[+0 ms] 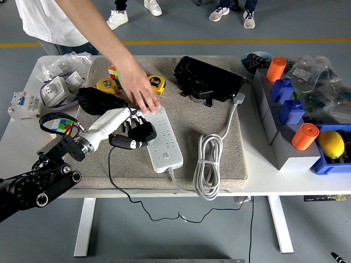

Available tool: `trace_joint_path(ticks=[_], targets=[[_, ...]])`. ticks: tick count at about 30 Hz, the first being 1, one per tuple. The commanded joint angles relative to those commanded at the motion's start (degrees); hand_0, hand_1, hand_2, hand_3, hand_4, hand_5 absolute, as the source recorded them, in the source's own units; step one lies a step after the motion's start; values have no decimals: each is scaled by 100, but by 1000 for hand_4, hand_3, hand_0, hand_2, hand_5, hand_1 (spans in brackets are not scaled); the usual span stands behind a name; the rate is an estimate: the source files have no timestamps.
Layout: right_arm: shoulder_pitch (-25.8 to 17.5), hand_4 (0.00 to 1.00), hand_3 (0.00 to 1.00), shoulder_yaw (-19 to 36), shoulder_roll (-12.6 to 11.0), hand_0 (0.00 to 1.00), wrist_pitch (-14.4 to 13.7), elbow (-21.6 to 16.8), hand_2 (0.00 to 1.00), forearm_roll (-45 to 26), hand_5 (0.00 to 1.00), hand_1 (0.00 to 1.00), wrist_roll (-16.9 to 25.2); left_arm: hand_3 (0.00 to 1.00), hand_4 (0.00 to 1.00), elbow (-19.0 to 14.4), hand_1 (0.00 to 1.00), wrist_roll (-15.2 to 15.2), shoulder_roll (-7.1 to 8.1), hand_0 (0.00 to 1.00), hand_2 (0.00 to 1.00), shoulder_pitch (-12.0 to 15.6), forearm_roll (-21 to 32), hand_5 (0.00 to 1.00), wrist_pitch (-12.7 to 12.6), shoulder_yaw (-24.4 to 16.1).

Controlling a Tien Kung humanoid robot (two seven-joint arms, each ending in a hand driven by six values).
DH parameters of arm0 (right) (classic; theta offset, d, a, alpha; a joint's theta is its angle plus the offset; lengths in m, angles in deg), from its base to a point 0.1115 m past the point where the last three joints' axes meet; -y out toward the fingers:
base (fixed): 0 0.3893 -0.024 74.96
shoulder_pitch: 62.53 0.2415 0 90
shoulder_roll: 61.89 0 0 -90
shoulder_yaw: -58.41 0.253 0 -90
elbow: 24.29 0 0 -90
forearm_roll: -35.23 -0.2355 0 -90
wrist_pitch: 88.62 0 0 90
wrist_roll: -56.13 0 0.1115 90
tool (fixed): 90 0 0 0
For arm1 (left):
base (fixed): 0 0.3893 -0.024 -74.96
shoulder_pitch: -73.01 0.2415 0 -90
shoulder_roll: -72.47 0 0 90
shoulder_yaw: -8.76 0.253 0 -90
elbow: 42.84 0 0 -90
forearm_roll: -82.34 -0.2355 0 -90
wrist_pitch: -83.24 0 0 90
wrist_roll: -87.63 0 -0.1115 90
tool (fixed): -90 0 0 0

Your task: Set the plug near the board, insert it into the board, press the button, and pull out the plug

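robot hand (129, 127) grips plug (137, 136) — prongs hidden, board (164, 145)

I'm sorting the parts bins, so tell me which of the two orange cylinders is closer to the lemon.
The nearer orange cylinder, standing on the grey box right beside the lemon in its blue bin. The other orange cylinder stands farther back, by the blue blocks.

You have a white counter (22, 129) filling the middle of the frame. A beige mat (230, 148) covers its centre. At the left edge lie white electrical parts (22, 103); along the right stand grey boxes (285, 143) and a blue bin (329, 164).
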Motion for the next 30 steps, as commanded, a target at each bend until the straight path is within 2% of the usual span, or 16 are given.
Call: trace_joint_path(ticks=[13,24,30], targets=[[-7,998,551,22,3,611,-2,-23,648,20,461,633,3,516,796,78,349,18,-8,284,380,-24,-31,71,29,80],[1,998,551,39,7,611,-5,-37,647,29,460,633,15,517,800,136,357,85,-30,286,385,-58,-36,74,-159,52],[2,998,551,42,6,611,-6,-39,647,30,460,633,20,518,801,153,360,55,-20,291,387,-45,-50,75,-53,71]])
